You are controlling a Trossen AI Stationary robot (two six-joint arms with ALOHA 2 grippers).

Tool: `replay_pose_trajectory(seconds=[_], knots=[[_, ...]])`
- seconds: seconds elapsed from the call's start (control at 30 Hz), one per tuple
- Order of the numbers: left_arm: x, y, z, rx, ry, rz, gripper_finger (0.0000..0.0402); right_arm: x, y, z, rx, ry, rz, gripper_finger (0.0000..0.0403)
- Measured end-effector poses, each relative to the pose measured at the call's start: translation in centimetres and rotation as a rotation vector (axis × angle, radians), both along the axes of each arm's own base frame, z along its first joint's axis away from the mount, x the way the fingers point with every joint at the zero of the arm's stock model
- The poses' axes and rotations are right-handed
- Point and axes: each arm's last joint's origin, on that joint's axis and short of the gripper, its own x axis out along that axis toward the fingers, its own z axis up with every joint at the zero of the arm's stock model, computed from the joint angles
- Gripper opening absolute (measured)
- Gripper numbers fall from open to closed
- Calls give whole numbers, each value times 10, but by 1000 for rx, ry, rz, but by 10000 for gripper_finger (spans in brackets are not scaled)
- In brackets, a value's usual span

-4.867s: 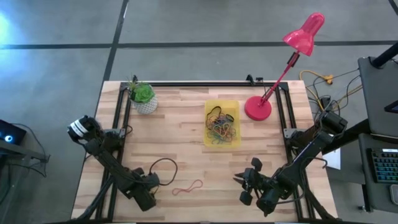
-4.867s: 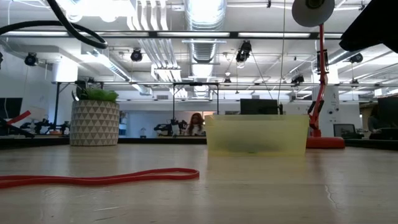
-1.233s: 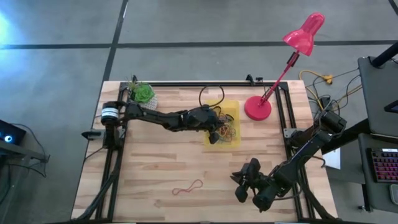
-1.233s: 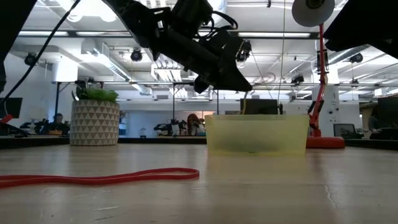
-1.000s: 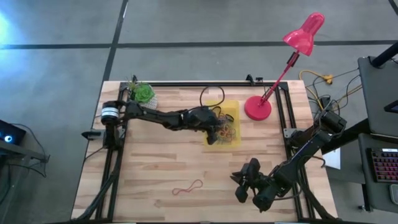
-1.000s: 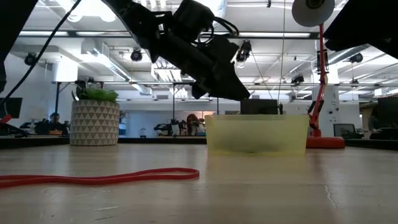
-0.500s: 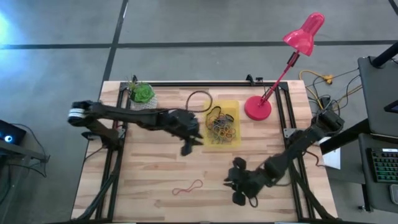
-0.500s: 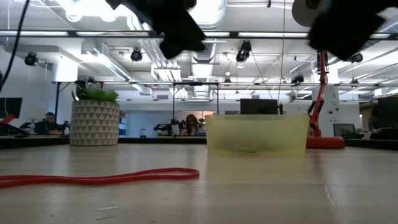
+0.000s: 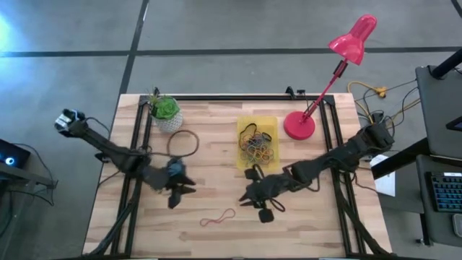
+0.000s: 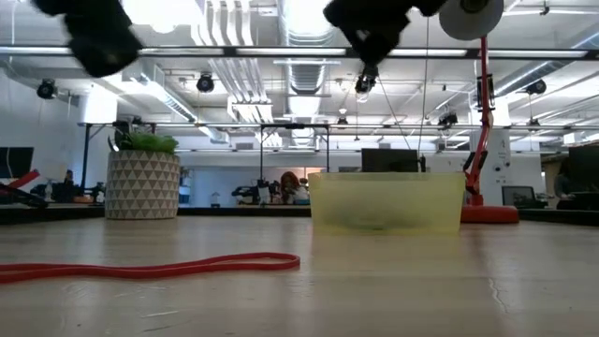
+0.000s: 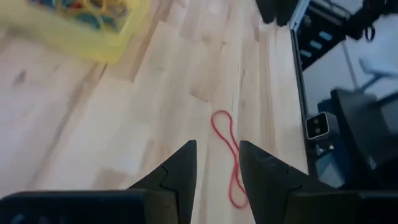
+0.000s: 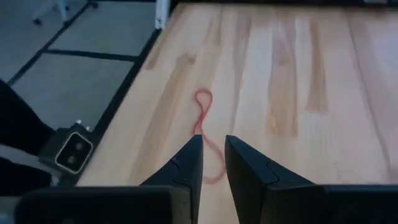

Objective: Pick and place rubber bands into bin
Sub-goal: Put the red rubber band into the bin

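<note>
Both arms have left their earlier spots. Left tool [image 9: 175,189], fingers apart and empty, hangs at nine o'clock of the red band [image 9: 218,217]; right tool [image 9: 258,196], a narrow gap, should drop astride it, then carry toward the bin [image 9: 258,124] at twelve.

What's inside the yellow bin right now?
The bin holds a tangled heap of coloured rubber bands, with a dark one near its far end. Whatever lies beneath the heap is covered.
</note>
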Motion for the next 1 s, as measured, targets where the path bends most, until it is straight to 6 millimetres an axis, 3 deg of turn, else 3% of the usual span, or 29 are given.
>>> replay_pose_trajectory(seconds=[0.13, 0.27, 0.57, 0.7, 1.0], knots=[[-27, -18, -19, -68, -43, 103, 104, 17, -4, 1, -59, -34, 86, 59], [-39, -31, -33, -101, -87, 176, 104, 39, -6, -6, -25, -13, 143, 59], [-32, -48, -49, -94, -73, 212, 104, 84, 11, -40, 1, 177, 297, 67], [-28, -52, -55, -95, -61, 220, 104, 103, 18, -47, 19, 243, 328, 98], [-26, -58, -59, -101, -64, 213, 104, 136, 30, -50, 2, 222, 305, 165]])
